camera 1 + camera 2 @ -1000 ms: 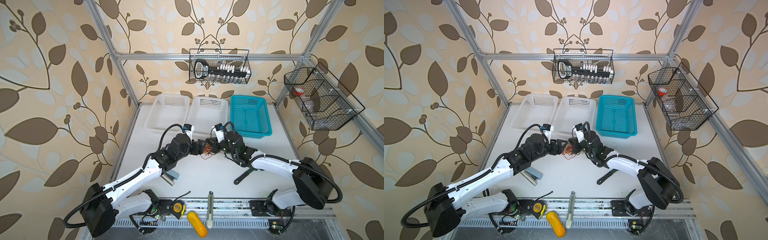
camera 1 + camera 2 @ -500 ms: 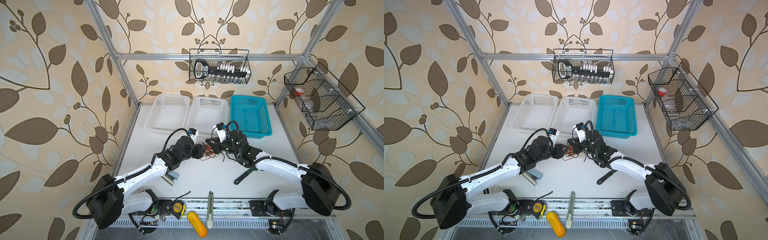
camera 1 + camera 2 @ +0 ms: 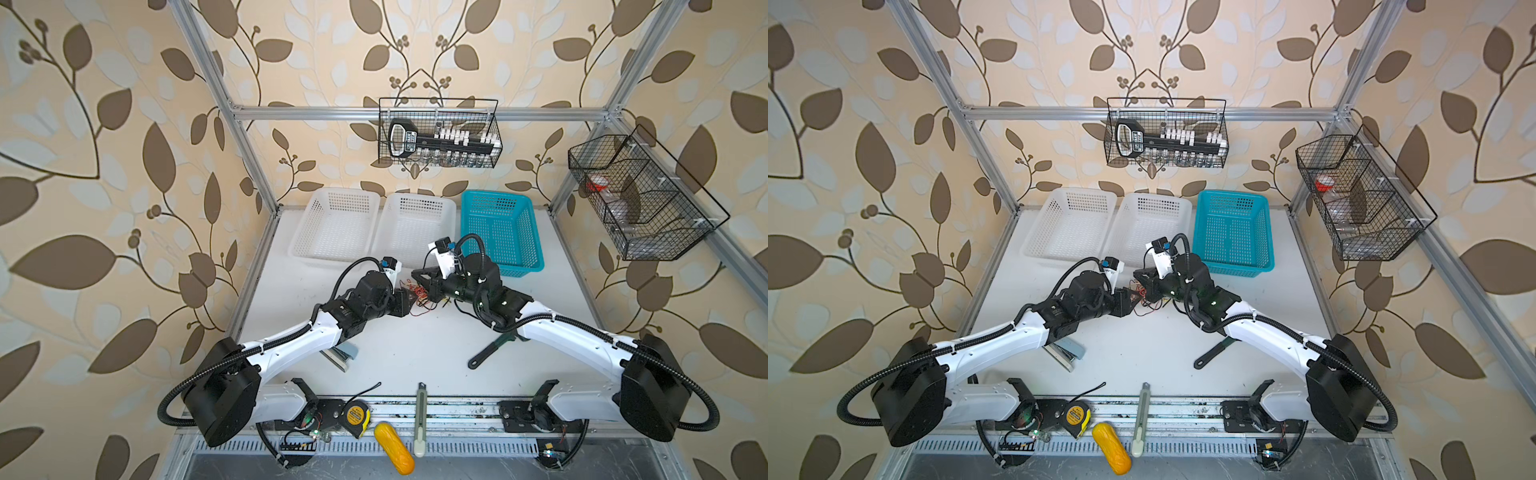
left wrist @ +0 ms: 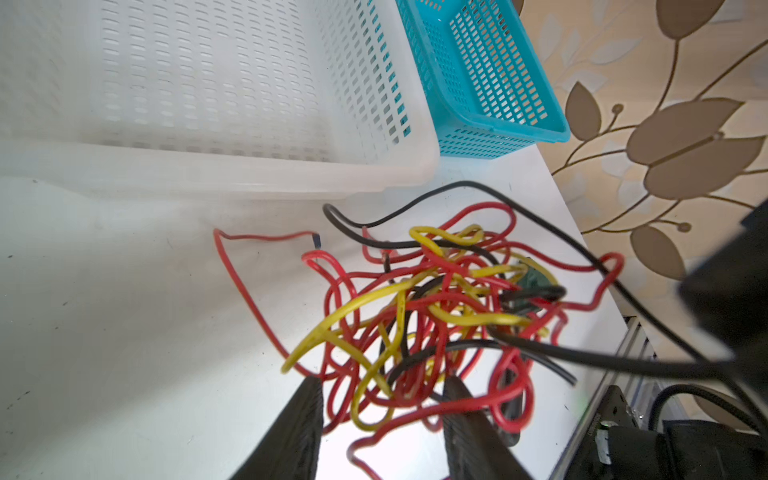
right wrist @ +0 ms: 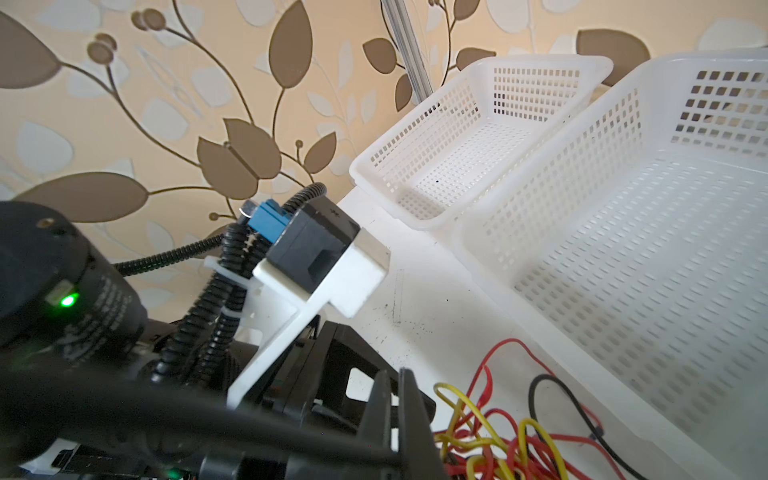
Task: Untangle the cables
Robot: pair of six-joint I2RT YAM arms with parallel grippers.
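Note:
The cables [image 4: 436, 311] lie as one tangle of red, yellow and black wires on the white table, just in front of the white baskets. In both top views the tangle [image 3: 420, 297] [image 3: 1144, 298] shows between the two grippers. My left gripper [image 4: 382, 415] is open, with red and yellow loops lying between its fingers [image 4: 301, 428]; a top view has it [image 3: 409, 302] at the tangle's left edge. My right gripper [image 5: 395, 399] is shut, and black cables run taut from the tangle to it. It [image 3: 419, 276] hovers at the tangle's far right side.
Two white baskets [image 3: 336, 224] [image 3: 415, 226] and a teal basket [image 3: 498, 228] stand along the back. A black wrench [image 3: 486, 357], a stapler [image 3: 340, 357], a tape measure [image 3: 357, 415], a yellow object [image 3: 395, 453] and a utility knife [image 3: 420, 415] lie toward the front.
My left arm has pushed further right into the tangle, and its jaws narrowed and then widened again. The right gripper has stayed shut and shifted slightly toward the baskets.

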